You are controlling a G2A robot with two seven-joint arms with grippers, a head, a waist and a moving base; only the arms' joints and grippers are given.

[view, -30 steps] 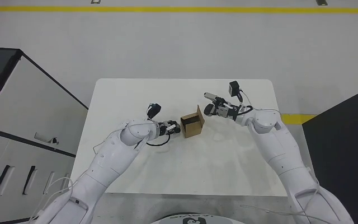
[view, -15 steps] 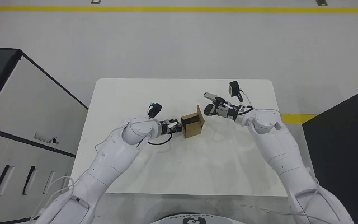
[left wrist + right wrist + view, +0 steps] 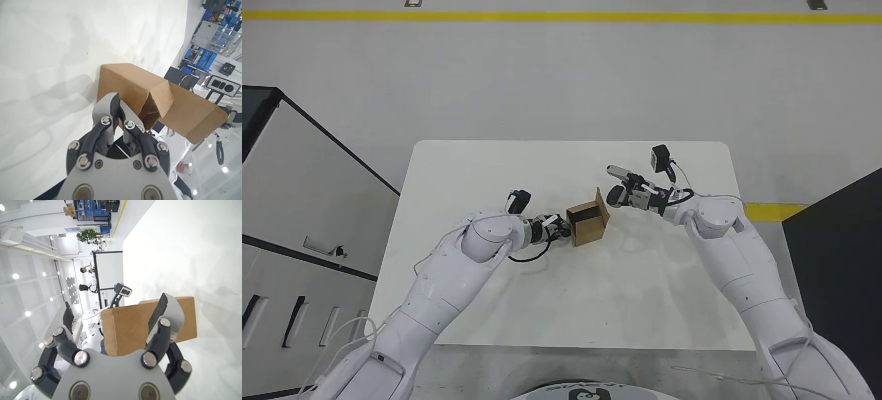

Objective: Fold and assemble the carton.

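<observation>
You have no text, label, number or sign to read here. The carton (image 3: 587,224) shows plain brown card on each face you can see in the top and both wrist views.

Plain brown cardboard carton (image 3: 586,224), white tabletop (image 3: 492,170), silver-grey left gripper (image 3: 118,111) and right gripper (image 3: 115,306) with black ribbed pads (image 3: 156,311), pale grey floor (image 3: 542,80) crossed by a yellow line (image 3: 562,16)
</observation>
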